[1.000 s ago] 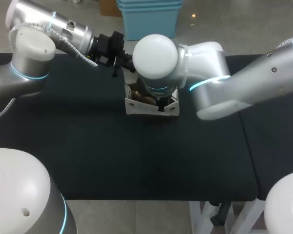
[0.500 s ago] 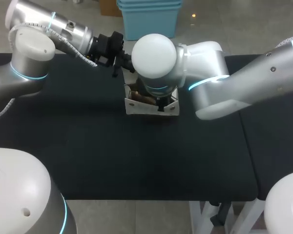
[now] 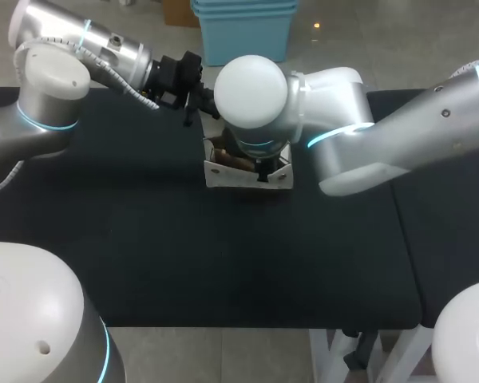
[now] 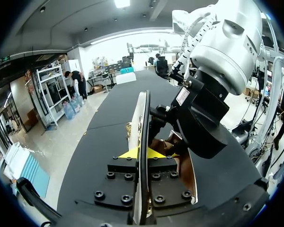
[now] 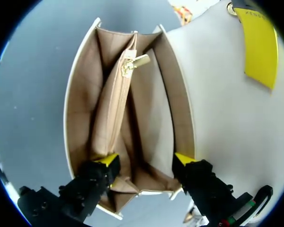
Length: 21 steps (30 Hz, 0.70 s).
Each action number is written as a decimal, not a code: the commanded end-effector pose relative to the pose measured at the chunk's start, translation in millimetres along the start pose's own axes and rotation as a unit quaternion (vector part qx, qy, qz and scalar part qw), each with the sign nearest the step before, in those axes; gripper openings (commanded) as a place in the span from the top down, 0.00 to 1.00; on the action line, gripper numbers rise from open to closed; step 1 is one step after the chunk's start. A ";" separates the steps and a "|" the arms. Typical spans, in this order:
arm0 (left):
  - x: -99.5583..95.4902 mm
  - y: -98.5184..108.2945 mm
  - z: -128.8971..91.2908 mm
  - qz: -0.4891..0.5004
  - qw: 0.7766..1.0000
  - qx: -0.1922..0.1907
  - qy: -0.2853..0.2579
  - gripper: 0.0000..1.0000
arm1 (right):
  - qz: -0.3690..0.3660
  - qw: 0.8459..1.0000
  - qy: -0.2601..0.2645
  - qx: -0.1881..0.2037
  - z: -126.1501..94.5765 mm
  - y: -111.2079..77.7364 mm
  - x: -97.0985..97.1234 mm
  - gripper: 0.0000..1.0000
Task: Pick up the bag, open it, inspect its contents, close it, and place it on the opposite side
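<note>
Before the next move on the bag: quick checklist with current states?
1. Bag open: ok, its mouth gapes wide in the right wrist view.
2. Left gripper holding the flap: ok, yellow tips on both sides of its edge.
3. Right gripper inside the bag: ok, open, fingers spread either side of the zip pocket.
4. Contents checked: cannot tell; side compartments show only lining, and the zip pocket looks zipped shut.
5. Bag resting on the table: ok.
6. Clearance between the left gripper and the right arm: cannot tell, they are very close in the head view.
</note>
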<state>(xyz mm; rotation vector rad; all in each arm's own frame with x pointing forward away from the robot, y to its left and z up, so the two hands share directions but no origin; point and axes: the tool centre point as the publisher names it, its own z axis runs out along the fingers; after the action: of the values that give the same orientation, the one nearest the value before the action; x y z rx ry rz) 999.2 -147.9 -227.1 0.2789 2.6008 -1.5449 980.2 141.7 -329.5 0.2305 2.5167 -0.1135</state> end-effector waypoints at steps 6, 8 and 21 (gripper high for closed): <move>1.8 0.1 -3.3 0.001 1.000 0.001 0.000 1.00 | 0.007 1.000 -0.009 0.000 3.1 -4.8 -2.5 0.00; 1.8 0.0 -3.2 0.001 1.000 0.000 0.000 1.00 | 0.009 1.000 -0.011 -0.001 1.9 -5.0 -3.7 0.00; -0.4 0.5 -2.2 0.002 1.000 -0.011 -0.004 1.00 | 0.029 0.997 -0.069 -0.017 -33.8 -9.3 -24.8 0.60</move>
<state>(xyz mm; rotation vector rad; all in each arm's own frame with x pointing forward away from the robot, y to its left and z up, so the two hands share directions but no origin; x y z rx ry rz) 1001.9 -146.0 -226.7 0.2763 2.6095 -1.5139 991.7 139.7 -297.7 0.2748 2.3960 -0.0768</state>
